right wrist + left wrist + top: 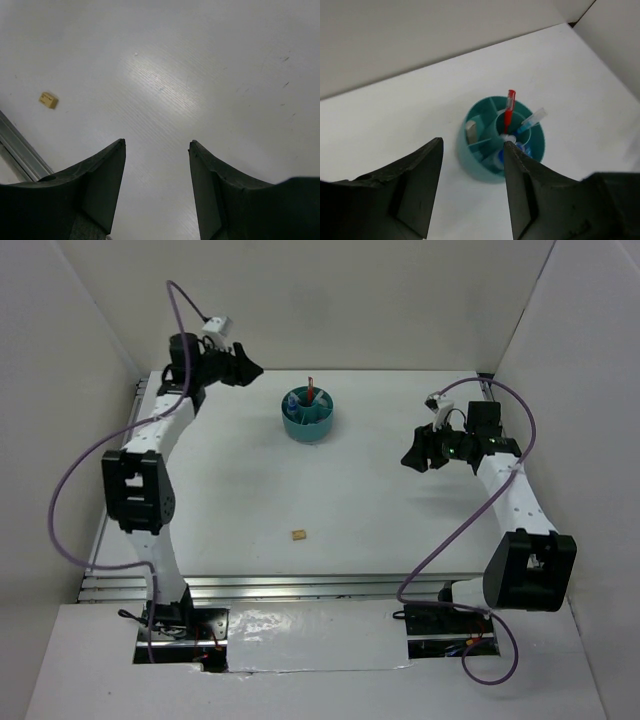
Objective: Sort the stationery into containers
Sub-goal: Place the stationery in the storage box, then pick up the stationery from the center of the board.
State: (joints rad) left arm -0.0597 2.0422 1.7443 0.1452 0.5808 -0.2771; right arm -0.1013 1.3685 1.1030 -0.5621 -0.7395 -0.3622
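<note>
The round teal organiser (309, 416) stands at the back middle of the table and also shows in the left wrist view (475, 155). A red pen (509, 110) and a blue-white pen (530, 121) stand in its central cup; small items lie in its outer compartments. One tiny tan block (299, 535) lies on the table near the front, also seen in the right wrist view (48, 100). My left gripper (253, 368) is open and empty, raised left of the organiser. My right gripper (411, 458) is open and empty above the right side of the table.
White walls close the table at the back and both sides. A metal rail (300, 587) runs along the front edge, its corner also in the right wrist view (20, 155). Purple cables loop from both arms.
</note>
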